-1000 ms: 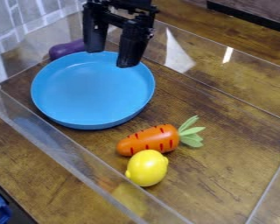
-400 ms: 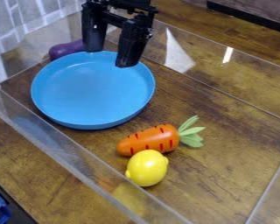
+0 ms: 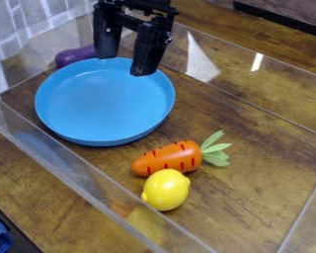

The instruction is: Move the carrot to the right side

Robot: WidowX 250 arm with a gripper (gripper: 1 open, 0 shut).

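Observation:
The carrot (image 3: 176,156) is a small orange toy with dark grooves and a light green leafy top, lying on the wooden table right of the blue plate's front edge. Its leaves point to the right. My gripper (image 3: 126,57) hangs above the far rim of the blue plate, well behind the carrot. Its two black fingers (image 3: 147,49) stand apart, open, with nothing between them.
A large blue plate (image 3: 68,124) lies left of centre. A yellow lemon (image 3: 165,189) touches the carrot's near side. A purple eggplant (image 3: 75,56) peeks out behind the plate. Clear plastic walls (image 3: 68,173) border the table.

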